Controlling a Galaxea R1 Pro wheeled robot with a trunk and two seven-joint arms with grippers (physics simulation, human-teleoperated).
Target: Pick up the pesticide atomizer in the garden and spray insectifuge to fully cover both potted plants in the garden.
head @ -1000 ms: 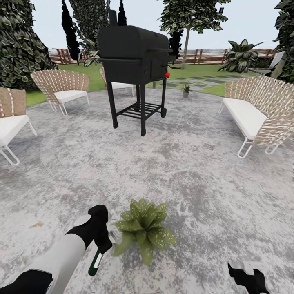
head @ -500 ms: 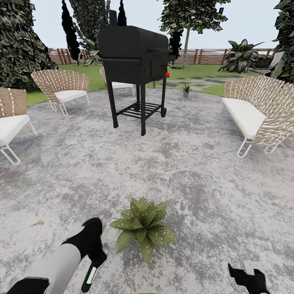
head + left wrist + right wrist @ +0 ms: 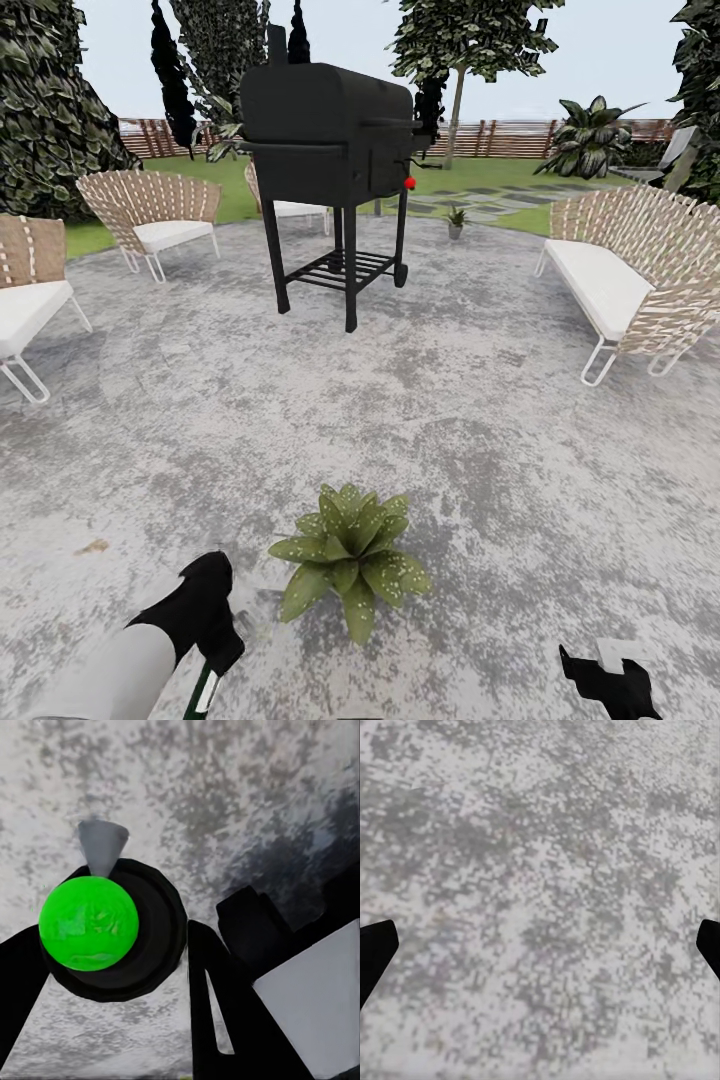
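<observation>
A potted plant (image 3: pixel 350 560) with pointed green leaves sits on the grey patio (image 3: pixel 450 420) close in front of me; whitish specks of insectifuge (image 3: pixel 405 572) dot its leaves. A second small potted plant (image 3: pixel 456 221) stands far off at the patio's back edge. My left gripper (image 3: pixel 207 668) hangs low, left of the near plant and apart from it, shut on the pesticide atomizer (image 3: pixel 205 692). In the left wrist view the atomizer (image 3: pixel 150 922) is a dark round body with a green disc and a grey nozzle, held between the black fingers (image 3: pixel 214 997). My right gripper (image 3: pixel 605 682) is open over bare patio (image 3: pixel 540 870).
A black barbecue grill (image 3: pixel 330 150) stands in the middle of the patio ahead. Wicker chairs (image 3: pixel 155 215) are on the left, and a wicker sofa (image 3: pixel 630 270) is on the right. Grass, stepping stones (image 3: pixel 490 200) and a wooden fence (image 3: pixel 520 138) lie behind.
My left arm has drawn back toward me and down with the atomizer, away from the near plant. The right gripper and the camera have stayed put.
</observation>
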